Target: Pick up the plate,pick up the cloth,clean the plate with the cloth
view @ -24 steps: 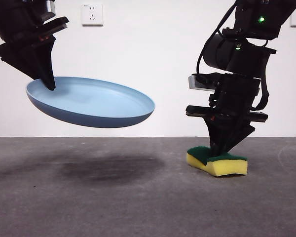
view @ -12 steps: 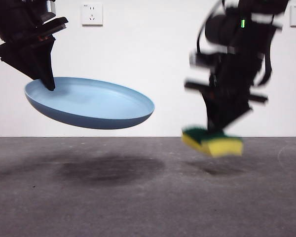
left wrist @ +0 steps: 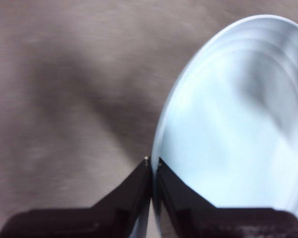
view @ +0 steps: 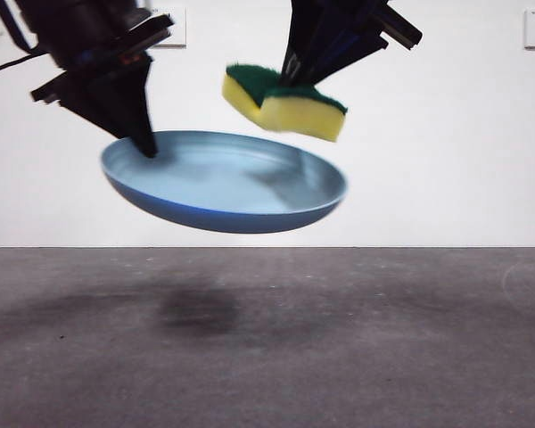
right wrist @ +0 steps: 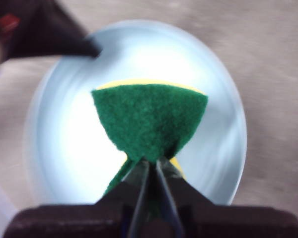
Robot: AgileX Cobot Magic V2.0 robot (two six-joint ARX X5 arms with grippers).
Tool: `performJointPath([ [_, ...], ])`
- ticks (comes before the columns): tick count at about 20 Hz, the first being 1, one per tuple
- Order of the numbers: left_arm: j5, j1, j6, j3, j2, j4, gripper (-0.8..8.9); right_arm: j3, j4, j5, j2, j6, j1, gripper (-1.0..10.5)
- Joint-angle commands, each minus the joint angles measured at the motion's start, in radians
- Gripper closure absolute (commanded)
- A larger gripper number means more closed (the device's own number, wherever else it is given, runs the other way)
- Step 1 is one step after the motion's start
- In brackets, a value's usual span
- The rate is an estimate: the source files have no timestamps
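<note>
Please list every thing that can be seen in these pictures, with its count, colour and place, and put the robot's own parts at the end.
plate: one, light blue, held in the air above the table, tilted.
sponge: one, yellow with a green top, in the air just above the plate, apart from it.
table: one, dark grey, below everything.
wall sockets: two, white, on the white wall behind.
left gripper: one, black, shut on the plate's rim.
right gripper: one, black, shut on the sponge over the plate.
</note>
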Motion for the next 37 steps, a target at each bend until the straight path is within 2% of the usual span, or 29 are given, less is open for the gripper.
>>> performJointPath([
  [1, 0.01, -0.04, -0.009, 0.006, 0.008, -0.002, 8.21, -0.004, 0.016, 0.089, 0.034, 0.023, 0.024, 9.6],
  [6, 0.013, -0.067, -0.027, 0.006, 0.008, 0.012, 8.21, -0.004, 0.072, 0.092, 0.116, 0.041, 0.055, 9.6],
  [10, 0.008, -0.063, -0.027, 0.006, 0.008, 0.034, 8.21, -0.004, 0.105, -0.034, 0.168, 0.041, 0.124, 9.6],
  [14, 0.007, -0.029, -0.025, 0.006, 0.008, 0.041, 8.22, -0.004, -0.009, -0.029, 0.172, 0.037, 0.181, 9.6],
  [16, 0.014, 0.0, -0.025, 0.006, 0.008, 0.037, 8.22, -0.004, -0.111, 0.039, 0.172, 0.008, 0.182, 9.6],
  [18, 0.048, 0.03, -0.023, 0.006, 0.008, 0.019, 8.22, -0.005, -0.186, 0.22, 0.172, 0.001, 0.18, 9.6],
  [20, 0.119, 0.048, -0.019, 0.006, 0.008, 0.002, 8.22, -0.004, -0.186, 0.354, 0.172, 0.001, 0.161, 9.6],
  [21, 0.152, 0.05, -0.014, 0.006, 0.008, -0.005, 8.22, -0.004, -0.168, 0.393, 0.172, 0.002, 0.142, 9.6],
  [23, 0.2, 0.049, 0.001, 0.006, 0.008, -0.014, 8.22, -0.004, -0.103, 0.399, 0.172, 0.002, 0.102, 9.6],
  [27, 0.252, 0.041, 0.004, 0.006, 0.008, -0.027, 8.22, -0.004, 0.046, 0.346, 0.172, 0.003, 0.063, 9.6],
  [32, 0.272, 0.032, 0.003, 0.006, 0.008, -0.016, 8.22, -0.004, 0.192, 0.164, 0.172, 0.022, 0.043, 9.6],
  [37, 0.272, 0.032, -0.001, 0.006, 0.008, 0.018, 8.22, -0.004, 0.221, 0.004, 0.184, 0.06, 0.065, 9.6],
])
